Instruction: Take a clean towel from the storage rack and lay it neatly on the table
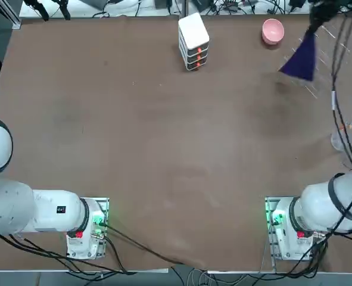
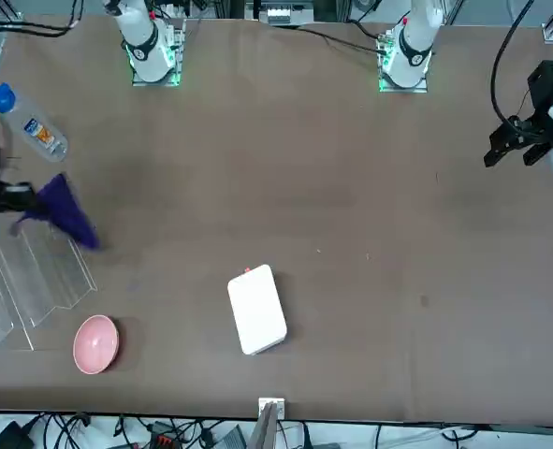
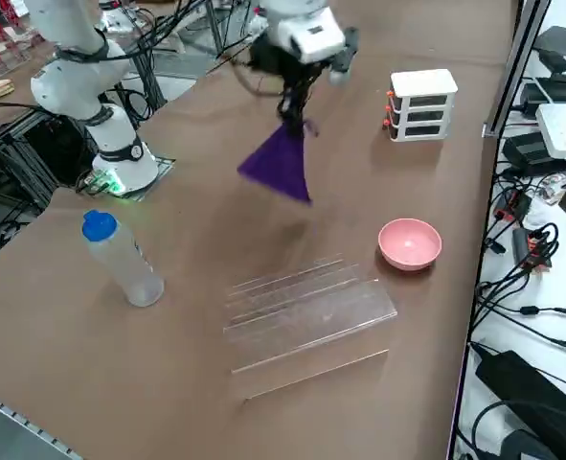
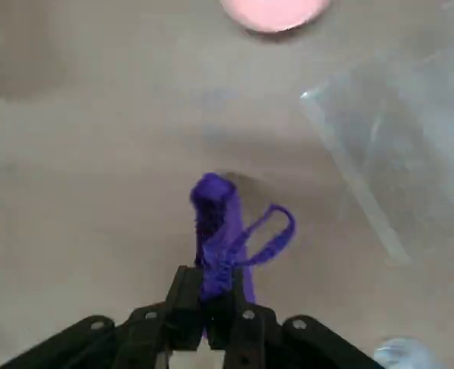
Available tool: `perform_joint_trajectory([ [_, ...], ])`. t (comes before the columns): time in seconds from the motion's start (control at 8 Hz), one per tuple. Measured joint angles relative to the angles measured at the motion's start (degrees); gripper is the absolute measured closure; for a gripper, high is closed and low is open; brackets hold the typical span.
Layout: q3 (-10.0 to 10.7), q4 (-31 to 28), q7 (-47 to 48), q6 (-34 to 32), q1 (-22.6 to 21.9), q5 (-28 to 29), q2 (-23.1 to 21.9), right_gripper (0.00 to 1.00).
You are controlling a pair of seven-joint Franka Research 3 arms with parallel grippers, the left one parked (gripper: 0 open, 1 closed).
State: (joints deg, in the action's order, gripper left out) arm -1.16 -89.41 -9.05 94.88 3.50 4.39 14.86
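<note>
- My right gripper [image 4: 215, 307] is up in the air over the far right part of the table [image 1: 164, 155], and the fingers are pinched tight on the top edge of the towel [image 3: 280, 163].
- The towel [image 4: 219, 231] is a deep purple-blue cloth. It's hanging straight down from my fingers, bunched narrow at the pinch and fanning out into a rough triangle at the bottom. Not flat at all, more like a little flag.
- From my wrist view it looks like a crumpled strip with a loose loop of the hem sticking out to one side.
- The towel [image 1: 301, 59] is clear of the tabletop, nothing of it touching, with a soft shadow on the brown surface under it.
- It's also out of the storage rack [image 3: 302, 311]. That's the faint glassy frame of clear rods lying on the table near the table's edge on my right, and the towel hangs beside it, not in it.
- The pink bowl [image 3: 410, 242] sits near the rack's far end, apart from the towel.
- The white box stack [image 3: 422, 103] with orange marks is further along the far edge, well away.
- A clear bottle with a blue cap [image 3: 120, 257] stands upright on the near side of the rack.
</note>
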Motion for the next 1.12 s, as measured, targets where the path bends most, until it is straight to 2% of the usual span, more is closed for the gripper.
perform_joint_trajectory([
  [0.25, -0.16, -4.58, 5.29, 1.25, -8.21, 3.37, -0.13, 0.95],
  [0.38, -0.16, -7.82, 6.09, 3.48, -10.56, 6.45, -0.51, 0.95],
  [0.75, -0.06, -17.22, 6.1, 10.1, -11.7, 13.08, -2.73, 0.95],
  [1.0, 0.55, -19.71, 8.62, 10.15, -11.73, 14.15, -4.93, 0.95],
  [1.12, 1.32, -21.46, 9.22, 9.87, -10.16, 16.54, -5.61, 0.95],
])
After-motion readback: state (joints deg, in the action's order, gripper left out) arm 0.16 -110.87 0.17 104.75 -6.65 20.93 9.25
